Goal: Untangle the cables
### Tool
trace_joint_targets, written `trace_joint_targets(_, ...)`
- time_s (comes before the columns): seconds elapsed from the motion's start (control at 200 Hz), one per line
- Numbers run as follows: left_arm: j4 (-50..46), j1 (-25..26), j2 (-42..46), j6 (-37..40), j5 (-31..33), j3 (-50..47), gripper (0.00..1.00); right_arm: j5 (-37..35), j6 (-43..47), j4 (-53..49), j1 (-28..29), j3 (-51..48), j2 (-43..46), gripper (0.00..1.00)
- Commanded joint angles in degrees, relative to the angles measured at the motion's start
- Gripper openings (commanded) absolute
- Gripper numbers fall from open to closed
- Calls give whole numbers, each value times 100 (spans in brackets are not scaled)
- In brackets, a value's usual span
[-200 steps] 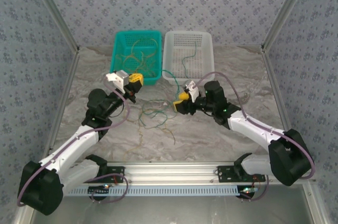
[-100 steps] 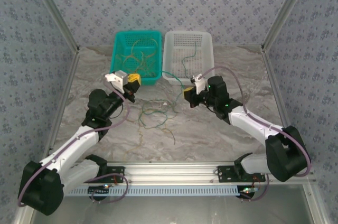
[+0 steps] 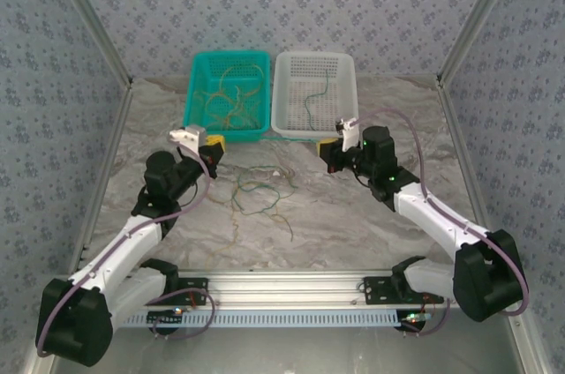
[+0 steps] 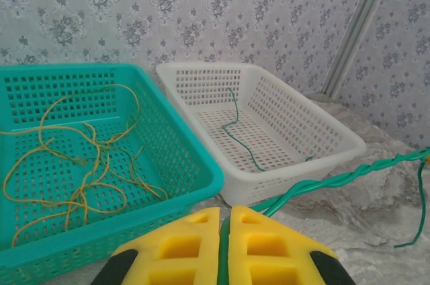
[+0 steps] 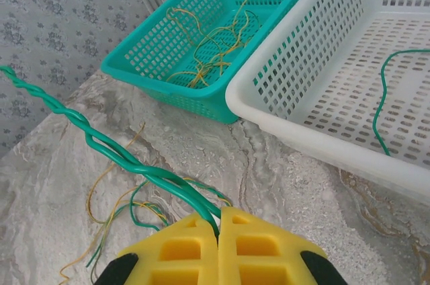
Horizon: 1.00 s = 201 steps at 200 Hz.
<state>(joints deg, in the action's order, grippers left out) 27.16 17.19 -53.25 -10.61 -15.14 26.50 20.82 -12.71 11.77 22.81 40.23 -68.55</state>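
Cables under tension: a twisted green cable (image 4: 336,179) is stretched between the two arms. The left pincer (image 4: 224,221) has its yellow jaws pressed together on one end, and the right pincer (image 5: 220,221) is clamped on the other, with the strand leaving its tips up and to the left. A second ago we saw the right pincer low beside the loose tangle (image 3: 260,193). It has since closed, lifted and swung back toward the white basket (image 3: 316,54), while the left pincer has edged outward, so the two now stand well apart. We read this as a pull meant to draw the strand clear of the heap. Its two green wires remain wound round each other, though, and the tangle of green and yellow-tan wires lies on the table between the pincers, on the side nearer the arm bases, so we judge much of the job undone. Beyond the left pincer the teal basket (image 3: 231,54) holds yellow wires (image 4: 87,164). Beyond the right pincer, just beside the teal basket, the white one holds a single green wire (image 4: 235,134). The marble-look table (image 3: 353,224) is grey and veined. Floral blue-grey wallpaper (image 3: 291,3) covers the walls, with aluminium posts (image 3: 477,17) at the corners.
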Motion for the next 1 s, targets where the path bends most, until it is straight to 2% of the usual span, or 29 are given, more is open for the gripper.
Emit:
trace_joint_targets(0.0, 51, -594, 143, -160, 1430, 162, 0, -1065, -235, -570, -704, -90, 60, 0)
trace_joint_targets(0.19, 77, -560, -189, -511, -109, 668, 0, -240, 567, -790, -196, 205, -152, 0)
trace_joint_targets(0.28, 7, -405, -329, -531, -555, 948, 0, -106, 907, -920, 138, 356, -244, 3)
trace_joint_targets(0.315, -91, -307, -372, -457, -604, 1048, 0, -50, 974, -933, 231, 396, -285, 0)
trace_joint_targets(0.41, -379, -87, -478, -251, -584, 1287, 0, 24, 937, -721, 364, 368, -330, 0)
trace_joint_targets(0.545, -249, 14, -665, -319, -751, 1359, 0, 513, 763, -353, 395, 343, -479, 0)
trace_joint_targets(0.63, -194, 56, -730, -318, -720, 1349, 0, 483, 703, -346, 419, 384, -586, 0)
trace_joint_targets(0.695, -175, 59, -715, -319, -596, 1297, 21, 340, 573, -311, 395, 376, -576, 0)
trace_joint_targets(0.785, -160, 56, -662, -267, -394, 1220, 25, 373, 326, -58, 257, 260, -465, 0)
trace_joint_targets(0.84, -94, 56, -643, -255, -350, 1155, 17, 422, 152, 132, 185, 184, -394, 0)
trace_joint_targets(0.885, -23, 57, -625, -257, -328, 1105, 0, 464, 44, 254, 159, 127, -340, 0)
trace_joint_targets(0.999, 2, 48, -626, -199, -261, 1059, 0, 546, 3, 251, 146, 149, -252, 0)
